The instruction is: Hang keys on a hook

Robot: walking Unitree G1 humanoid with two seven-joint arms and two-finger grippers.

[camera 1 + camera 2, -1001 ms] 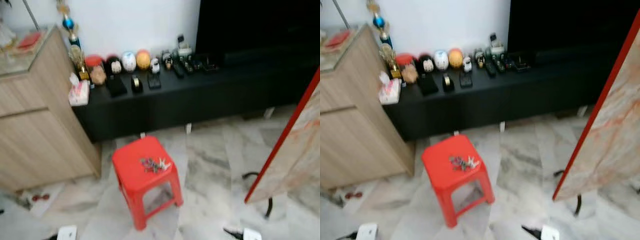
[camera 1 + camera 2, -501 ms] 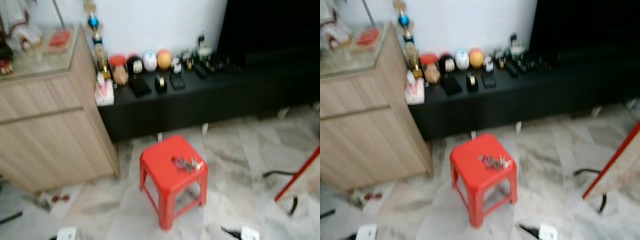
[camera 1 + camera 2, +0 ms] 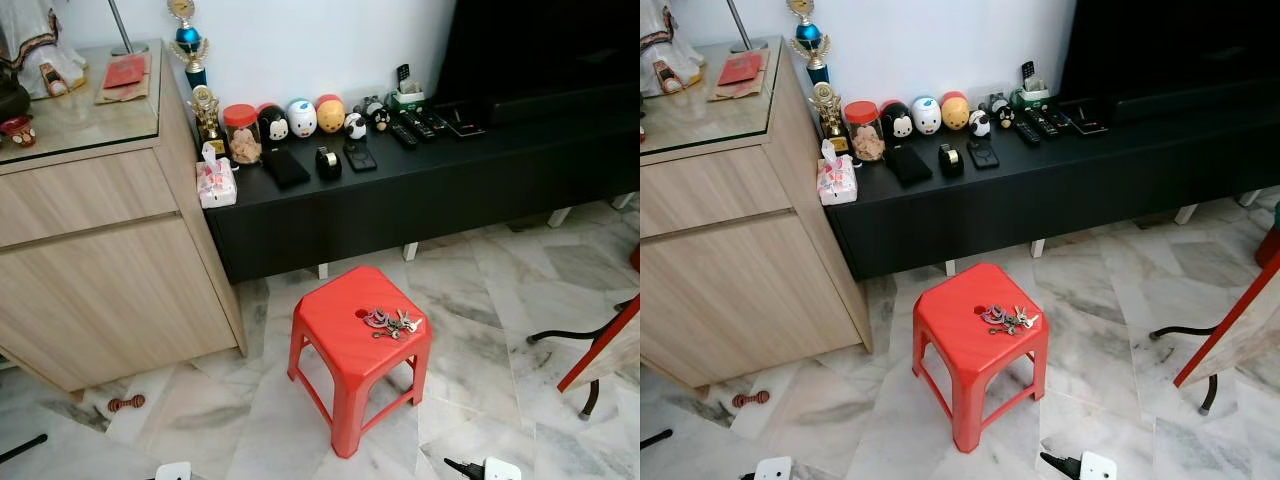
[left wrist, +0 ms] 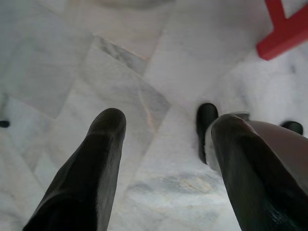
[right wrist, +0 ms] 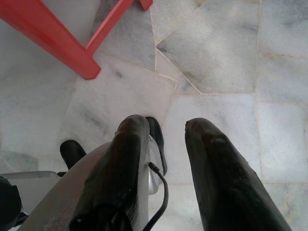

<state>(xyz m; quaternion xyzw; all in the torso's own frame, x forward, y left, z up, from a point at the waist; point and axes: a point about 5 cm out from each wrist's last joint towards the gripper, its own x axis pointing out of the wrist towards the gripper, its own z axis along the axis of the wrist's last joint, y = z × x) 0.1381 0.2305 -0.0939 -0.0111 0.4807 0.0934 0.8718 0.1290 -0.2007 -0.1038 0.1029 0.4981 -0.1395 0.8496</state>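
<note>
From the head views, the keys [image 3: 392, 322] lay in a loose bunch on the stool [image 3: 340, 335], toward its right side and near the back-right edge, their long axis running roughly left to right. The stool stood on the floor [image 3: 470, 290] in front of a bench [image 3: 420, 180], with a cabinet [image 3: 100, 270] to its left; open floor lay all round it. No hook could be made out.

In the left wrist view, the left gripper [image 4: 166, 132] hung over bare floor, fingers spread and empty; a red stool foot [image 4: 284, 36] lay ahead of the tips, off to one side.

In the right wrist view, the right gripper [image 5: 166, 130] hung likewise, fingers apart and holding nothing, a stool leg [image 5: 53, 36] ahead of them. The keys sat well above and forward of both grippers; the right arm looked the nearer.
</note>
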